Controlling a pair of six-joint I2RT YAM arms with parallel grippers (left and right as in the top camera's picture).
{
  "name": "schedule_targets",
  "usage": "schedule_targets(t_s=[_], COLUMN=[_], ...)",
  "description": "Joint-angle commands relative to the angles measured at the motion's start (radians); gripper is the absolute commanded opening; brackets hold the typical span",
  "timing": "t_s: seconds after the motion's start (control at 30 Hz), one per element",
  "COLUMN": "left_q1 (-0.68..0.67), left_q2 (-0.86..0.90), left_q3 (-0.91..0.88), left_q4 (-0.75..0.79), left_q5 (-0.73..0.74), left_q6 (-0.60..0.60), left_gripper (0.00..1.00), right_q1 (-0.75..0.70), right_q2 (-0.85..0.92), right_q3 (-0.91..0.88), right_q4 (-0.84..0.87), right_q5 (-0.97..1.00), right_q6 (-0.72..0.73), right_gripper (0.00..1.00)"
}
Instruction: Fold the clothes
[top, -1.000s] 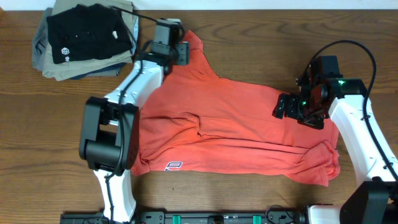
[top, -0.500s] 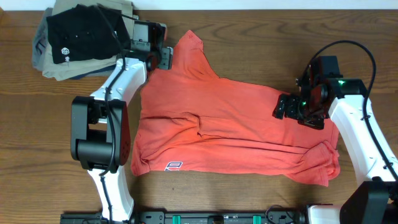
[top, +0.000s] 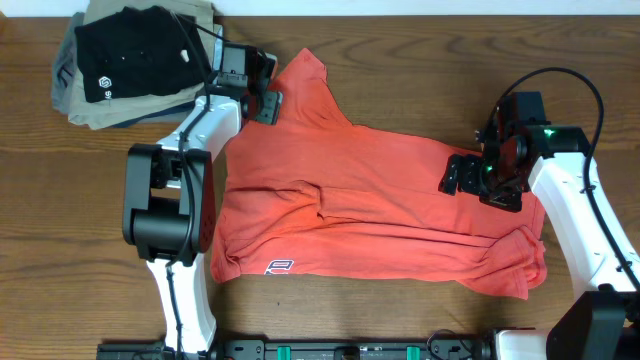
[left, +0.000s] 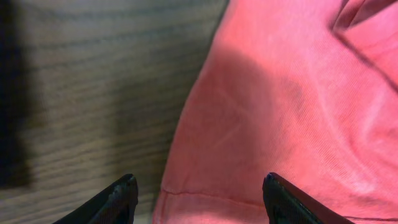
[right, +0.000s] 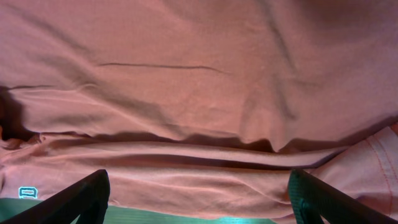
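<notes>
Closest to the robot's base, the red T-shirt (top: 380, 215) lay across the middle of the brown wooden worktop (top: 60, 220). Its near edge was rumpled, and a small white mark (top: 280, 266) showed by the near left corner. A long crease ran across the cloth from left to right, so the shirt looked only roughly laid out, with neat folding not yet begun.

Farther in, over the right side of the shirt, the right claw (right: 199, 198) hung with its fingers spread wide and nothing between them but the wrinkled cloth below. It seemed poised above a ridge of bunched fabric, probably to come down and take that side.

Farther again, at the far left of the shirt, the left claw (left: 200, 198) was also spread and pinched nothing. Its two tips stood either side of the shirt's stitched edge, where red cloth met bare wood. Straddling the edge like that probably suited closing on it to lift or turn that part inward.

At the far left corner sat a stack of folded clothes, a black shirt (top: 135, 55) on top of grey and tan garments (top: 85, 105). It lay just beside the left arm and apart from the red shirt, likely set aside as finished.
</notes>
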Motion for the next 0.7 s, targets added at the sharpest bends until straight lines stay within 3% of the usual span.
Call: schedule_targets(t_s=[0.0, 0.1, 0.67], left_q1=[0.002, 0.002, 0.002], left_q2=[0.012, 0.013, 0.013], left_q3=[-0.001, -0.001, -0.003], left_q4=[-0.005, -0.013, -0.098], left_q5=[0.003, 0.003, 0.003], left_q6=[0.017, 0.017, 0.017], left_gripper=[0.66, 0.59, 0.60], right_q1=[0.011, 0.011, 0.011], right_q2=[-0.001, -0.001, -0.001], right_q3=[-0.009, -0.009, -0.009], right_q4=[-0.003, -0.003, -0.008], right_q5=[0.002, 0.002, -0.002], right_q6=[-0.008, -0.008, -0.008], right_gripper=[0.89, 0.90, 0.89])
